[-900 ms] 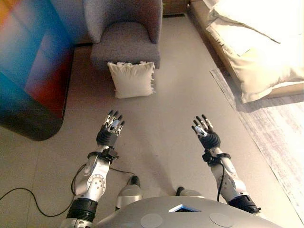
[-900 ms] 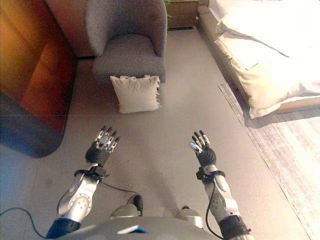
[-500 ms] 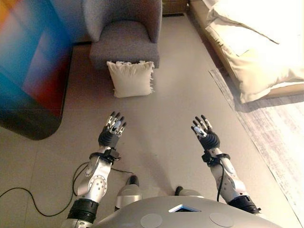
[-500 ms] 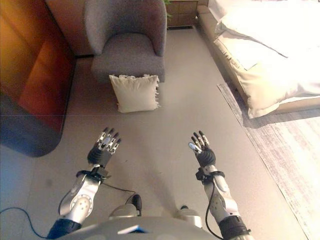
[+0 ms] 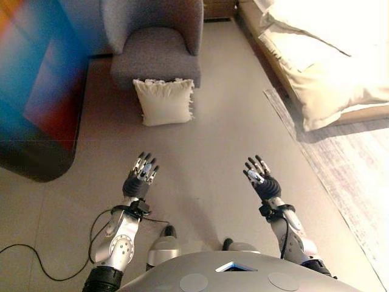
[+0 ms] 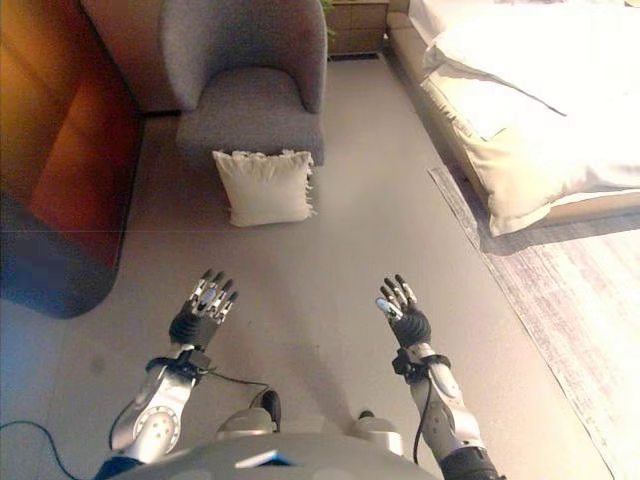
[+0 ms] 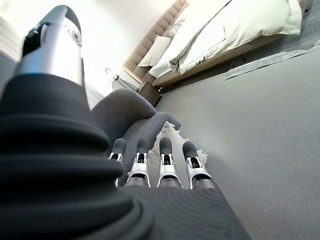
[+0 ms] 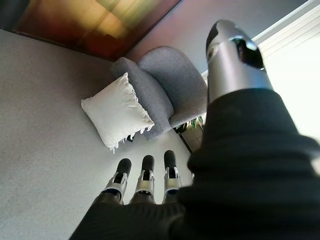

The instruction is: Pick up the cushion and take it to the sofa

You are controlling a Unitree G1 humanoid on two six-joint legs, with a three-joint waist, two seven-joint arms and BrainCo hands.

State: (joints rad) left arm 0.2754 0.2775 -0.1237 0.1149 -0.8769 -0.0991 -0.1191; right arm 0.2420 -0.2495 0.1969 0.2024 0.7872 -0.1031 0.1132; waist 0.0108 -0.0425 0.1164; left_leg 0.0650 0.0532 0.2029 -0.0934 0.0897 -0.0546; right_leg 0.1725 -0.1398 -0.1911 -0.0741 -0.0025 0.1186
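Both hands lower now, cushion (image 5: 164, 101) against grey armchair (image 5: 157, 52) as before.

One cushion (image 5: 164, 101), one grey armchair (image 5: 157, 45), one bed (image 5: 322, 55) (bedding heaped) — and one rug (image 5: 358, 158).

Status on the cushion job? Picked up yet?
Not yet. Done: nothing visible. The cushion sits on the floor, leaning against the front of the grey armchair. In hand: nothing; the left hand and right hand are both open, raised and well short of the cushion. Left: approach, grasp, lift and carry.
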